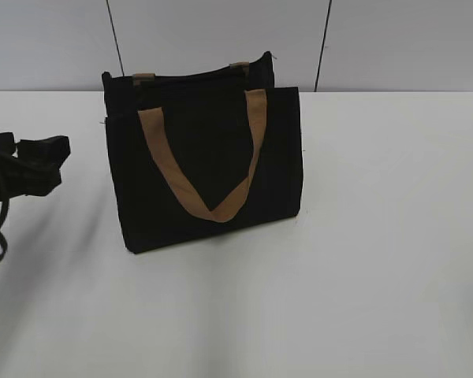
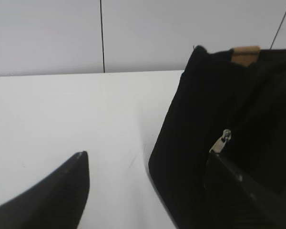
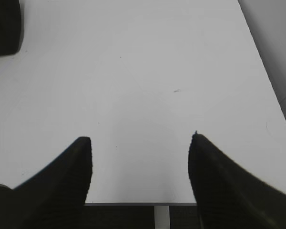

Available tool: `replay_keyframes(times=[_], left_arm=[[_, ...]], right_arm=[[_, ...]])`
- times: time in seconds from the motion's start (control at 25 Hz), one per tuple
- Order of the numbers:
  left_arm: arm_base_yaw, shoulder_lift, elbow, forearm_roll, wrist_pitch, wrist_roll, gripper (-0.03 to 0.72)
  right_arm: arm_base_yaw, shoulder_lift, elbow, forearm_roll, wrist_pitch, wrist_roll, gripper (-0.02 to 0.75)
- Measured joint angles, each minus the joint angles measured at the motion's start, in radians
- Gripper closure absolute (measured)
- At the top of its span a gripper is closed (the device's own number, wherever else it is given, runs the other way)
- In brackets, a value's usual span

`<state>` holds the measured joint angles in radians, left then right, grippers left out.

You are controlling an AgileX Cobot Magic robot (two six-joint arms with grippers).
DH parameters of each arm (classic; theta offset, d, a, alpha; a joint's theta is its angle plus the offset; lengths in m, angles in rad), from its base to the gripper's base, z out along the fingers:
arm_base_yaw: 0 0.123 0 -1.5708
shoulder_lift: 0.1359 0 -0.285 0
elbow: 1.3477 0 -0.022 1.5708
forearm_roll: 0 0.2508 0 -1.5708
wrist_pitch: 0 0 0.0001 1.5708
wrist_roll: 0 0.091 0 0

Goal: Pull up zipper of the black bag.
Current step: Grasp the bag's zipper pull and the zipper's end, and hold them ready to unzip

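Note:
The black bag (image 1: 205,165) stands upright in the middle of the white table, one tan strap handle (image 1: 213,209) hanging down its front. The zipper track (image 1: 191,76) runs along its top edge. In the left wrist view the bag (image 2: 190,143) fills the right side, and the silver zipper pull (image 2: 225,141) hangs at its end, just above my right finger. My left gripper (image 2: 148,160) is open and empty, its fingers still short of the bag; it also shows in the exterior view (image 1: 57,161), left of the bag. My right gripper (image 3: 140,139) is open and empty over bare table.
The table edge (image 3: 133,203) lies just below my right gripper's fingertips. A dark shape (image 3: 5,26) sits at the top left of the right wrist view; I cannot tell what it is. A grey panelled wall (image 1: 378,39) stands behind the table.

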<state>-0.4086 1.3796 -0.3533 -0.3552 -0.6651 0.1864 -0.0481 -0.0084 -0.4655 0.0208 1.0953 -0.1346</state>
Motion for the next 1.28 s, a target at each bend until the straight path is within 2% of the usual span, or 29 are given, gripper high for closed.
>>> replay_keyframes(times=[0.24, 0.36, 0.52, 0.64, 0.76, 0.88, 1.04, 1.28], left_arm=[[0.0, 0.249, -0.001, 0.047, -0.289, -0.054, 0.125], [0.006, 0.324, -0.012, 0.135, -0.304, -0.085, 0.148], [0.046, 0.409, -0.065, 0.259, -0.261, -0.112, 0.176], [0.099, 0.464, -0.115, 0.404, -0.255, -0.203, 0.191], [0.151, 0.514, -0.165, 0.594, -0.255, -0.304, 0.196], [0.178, 0.552, -0.2, 0.735, -0.261, -0.355, 0.198], [0.186, 0.564, -0.21, 0.816, -0.267, -0.386, 0.241], [0.186, 0.577, -0.229, 0.834, -0.279, -0.39, 0.307]], right_arm=[[0.0, 0.0, 0.0, 0.0, 0.0, 0.0, 0.254], [0.0, 0.0, 0.0, 0.0, 0.0, 0.0, 0.254], [0.0, 0.0, 0.0, 0.0, 0.0, 0.0, 0.254], [0.0, 0.0, 0.0, 0.0, 0.0, 0.0, 0.254], [0.0, 0.0, 0.0, 0.0, 0.0, 0.0, 0.254], [0.0, 0.0, 0.0, 0.0, 0.0, 0.0, 0.254], [0.0, 0.0, 0.0, 0.0, 0.0, 0.0, 0.254], [0.0, 0.0, 0.0, 0.0, 0.0, 0.0, 0.254]])
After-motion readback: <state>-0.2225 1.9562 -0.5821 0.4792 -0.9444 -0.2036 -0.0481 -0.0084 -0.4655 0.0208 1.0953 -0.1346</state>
